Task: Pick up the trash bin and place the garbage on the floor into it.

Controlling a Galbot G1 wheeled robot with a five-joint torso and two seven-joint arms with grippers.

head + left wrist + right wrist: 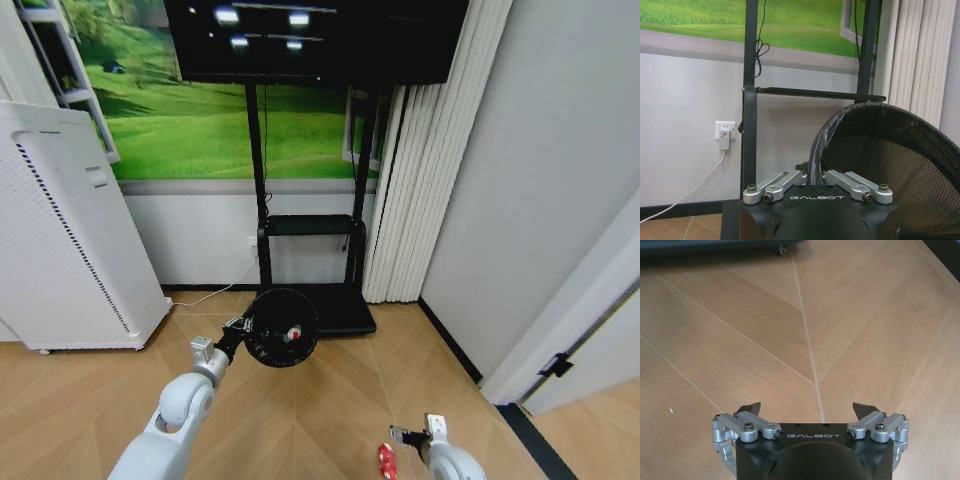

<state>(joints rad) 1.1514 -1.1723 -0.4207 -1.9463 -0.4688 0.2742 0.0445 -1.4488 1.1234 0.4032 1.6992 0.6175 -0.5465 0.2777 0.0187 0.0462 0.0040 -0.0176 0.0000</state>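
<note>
In the head view, the left pincer [240, 326] is clamped on the rim of the small round black mesh trash bin [281, 327], holding it off the light tan herringbone wooden floor [330, 400] with its mouth tipped toward the camera; a small red-and-white piece [292, 333] sits inside it. The bin hangs just in front of the black TV stand base [335, 310], with a tall white appliance [60, 240] well off to the left. At the lower edge, the right pincer [396, 436] hovers low beside a red crushed can [386, 460] lying on the floor. In the left wrist view, the left pincer [815, 176] is closed narrow on the bin's plastic-lined rim [822, 145], the mesh wall [900, 160] curving away beyond it, with a white wall socket [725, 132] behind. In the right wrist view, the right pincer [807, 410] is spread wide, its dark fingertips [750, 408] apart over the bare floor [805, 330] and gripping nothing.
</note>
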